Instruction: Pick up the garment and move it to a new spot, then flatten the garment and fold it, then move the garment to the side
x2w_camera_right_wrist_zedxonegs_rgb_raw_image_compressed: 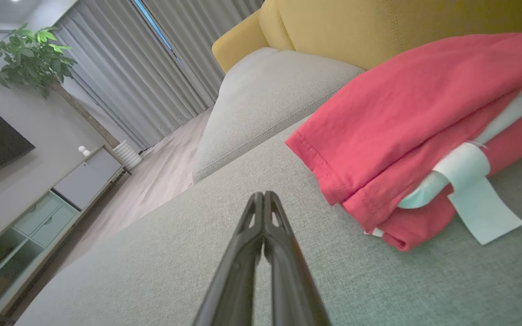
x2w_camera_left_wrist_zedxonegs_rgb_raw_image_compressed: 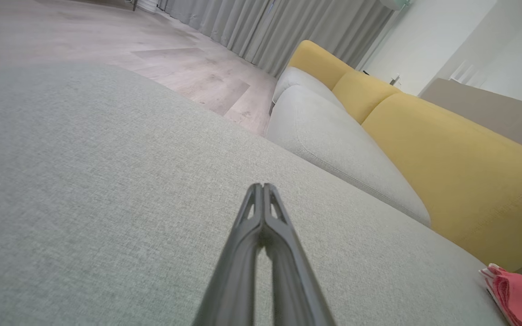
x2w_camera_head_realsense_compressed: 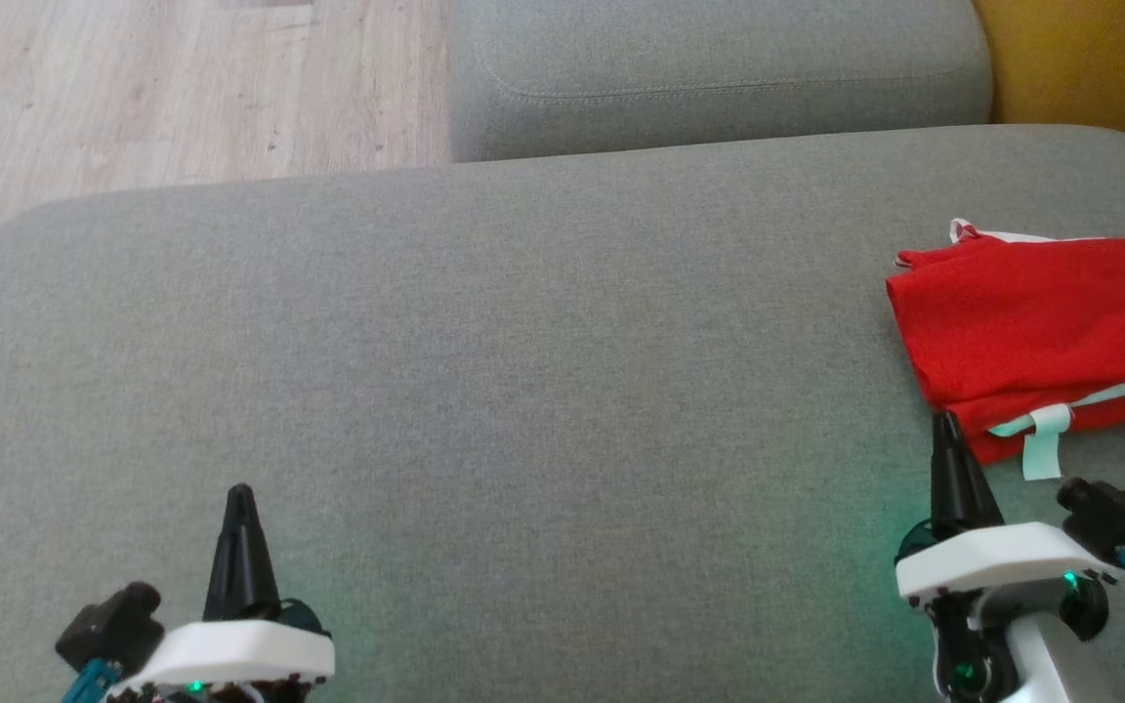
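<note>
**Garment folded and lying aside**

The red garment [x2w_camera_head_realsense_compressed: 1031,322] lies folded at the right edge of the grey seat cushion [x2w_camera_head_realsense_compressed: 523,342]. The left gripper [x2w_camera_head_realsense_compressed: 240,491] and right gripper [x2w_camera_head_realsense_compressed: 946,418] hover over the cushion's near edge, fingers pressed together and holding nothing. Little of the task seems left.

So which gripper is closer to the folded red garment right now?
Right. The right gripper, shut, has its tip just short of the near edge of the red garment. The left gripper, also shut, sits far off to the garment's left.

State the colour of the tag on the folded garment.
The tag is pale mint-white on the red garment; right wrist view best.
</note>
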Tool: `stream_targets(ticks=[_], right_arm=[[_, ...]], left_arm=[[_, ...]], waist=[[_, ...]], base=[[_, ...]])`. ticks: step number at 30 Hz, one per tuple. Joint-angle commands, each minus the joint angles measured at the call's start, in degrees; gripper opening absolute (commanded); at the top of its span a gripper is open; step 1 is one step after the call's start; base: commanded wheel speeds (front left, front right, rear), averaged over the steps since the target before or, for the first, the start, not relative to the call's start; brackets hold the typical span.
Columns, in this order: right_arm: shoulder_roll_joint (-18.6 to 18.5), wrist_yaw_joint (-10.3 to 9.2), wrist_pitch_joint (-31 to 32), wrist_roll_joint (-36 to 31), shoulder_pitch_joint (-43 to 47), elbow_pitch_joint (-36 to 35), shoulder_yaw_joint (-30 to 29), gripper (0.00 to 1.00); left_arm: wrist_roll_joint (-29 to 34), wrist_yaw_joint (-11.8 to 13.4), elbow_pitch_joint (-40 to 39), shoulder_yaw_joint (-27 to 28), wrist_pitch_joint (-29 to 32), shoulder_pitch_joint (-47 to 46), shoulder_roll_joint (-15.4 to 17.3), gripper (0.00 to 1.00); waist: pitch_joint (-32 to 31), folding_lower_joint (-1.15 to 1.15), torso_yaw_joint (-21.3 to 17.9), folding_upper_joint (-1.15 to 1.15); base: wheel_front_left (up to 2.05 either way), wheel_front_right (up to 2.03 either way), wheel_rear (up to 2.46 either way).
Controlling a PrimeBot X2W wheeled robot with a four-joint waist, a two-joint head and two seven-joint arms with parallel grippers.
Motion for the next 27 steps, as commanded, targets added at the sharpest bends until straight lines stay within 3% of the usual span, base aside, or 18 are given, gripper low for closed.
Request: stream_targets(ticks=[1, 27], right_arm=[[-0.1, 0.02, 0.5, 1.8, -2.1, -2.4, -0.2, 0.00], [-0.2, 0.05, 4.7, 16.3, -1.5, -4.7, -2.2, 0.00]], left_arm=[[-1.6, -0.2, -2.1, 0.9, 0.3, -2.9, 0.1, 0.00], [-15.5, -0.9, -2.5, 3.3, 4.6, -3.7, 0.2, 0.00]], waist=[[0.0, 0.00, 0.0, 0.00], [-0.1, 0.00, -0.1, 0.00]], base=[[0.00, 0.00, 0.00], [0.00, 0.00, 0.00]])
